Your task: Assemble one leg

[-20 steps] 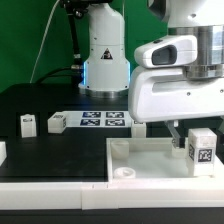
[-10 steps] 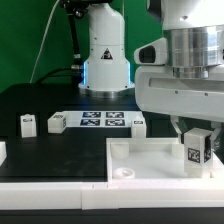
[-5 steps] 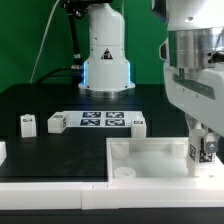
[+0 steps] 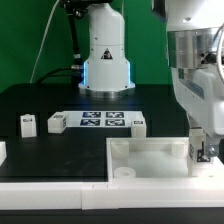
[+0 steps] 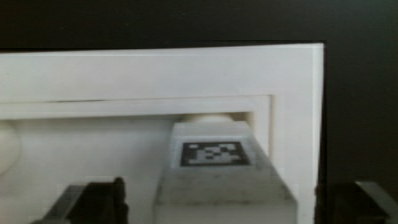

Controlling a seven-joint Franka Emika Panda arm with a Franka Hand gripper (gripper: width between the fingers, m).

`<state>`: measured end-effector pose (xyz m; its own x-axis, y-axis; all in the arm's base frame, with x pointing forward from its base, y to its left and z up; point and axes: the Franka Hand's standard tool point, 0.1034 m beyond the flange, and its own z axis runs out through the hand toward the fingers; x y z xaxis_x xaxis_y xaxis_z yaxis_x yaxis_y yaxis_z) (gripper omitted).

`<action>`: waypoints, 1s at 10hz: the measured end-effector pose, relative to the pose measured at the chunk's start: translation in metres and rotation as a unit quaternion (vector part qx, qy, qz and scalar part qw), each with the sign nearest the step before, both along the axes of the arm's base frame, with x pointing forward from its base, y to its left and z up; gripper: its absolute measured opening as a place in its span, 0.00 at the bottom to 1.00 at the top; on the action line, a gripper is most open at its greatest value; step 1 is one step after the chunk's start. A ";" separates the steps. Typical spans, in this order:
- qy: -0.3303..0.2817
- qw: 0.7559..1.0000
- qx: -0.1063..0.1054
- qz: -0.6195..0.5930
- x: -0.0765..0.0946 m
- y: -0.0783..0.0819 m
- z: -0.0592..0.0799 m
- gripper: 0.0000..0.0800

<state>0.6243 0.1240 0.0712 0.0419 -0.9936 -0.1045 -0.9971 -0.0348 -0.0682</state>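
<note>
My gripper (image 4: 203, 146) is open around a leg (image 4: 204, 152), a small white block standing upright at the exterior view's right, in the near right corner of the large white tray-like piece (image 4: 150, 158). Its tag still faces the exterior camera, partly hidden by a finger. In the wrist view the leg (image 5: 221, 178) with its tag sits between my dark fingers (image 5: 98, 203), my gripper (image 5: 228, 208) around it. Its far end points at a round corner socket (image 5: 210, 122) just inside the tray's wall (image 5: 160, 80). Whether the leg touches the socket is hidden.
Three more legs stand on the black table: two at the exterior view's left (image 4: 28, 124) (image 4: 57, 122) and one (image 4: 138, 124) beside the marker board (image 4: 104, 120). The robot's white base (image 4: 105, 60) stands behind. Another round socket (image 4: 125, 172) shows at the tray's near corner.
My gripper has moved to the exterior view's right and down around the standing leg, and has turned, so the tag that faces the camera is now partly covered by a finger.
</note>
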 end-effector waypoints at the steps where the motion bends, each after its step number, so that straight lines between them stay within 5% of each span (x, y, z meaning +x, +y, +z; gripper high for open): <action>1: -0.006 0.998 -0.004 0.055 0.000 0.001 0.000 0.78; 5: -0.034 0.949 -0.024 0.311 -0.001 0.005 -0.001 0.81; 10: -0.055 0.794 -0.057 0.603 0.001 0.001 0.000 0.81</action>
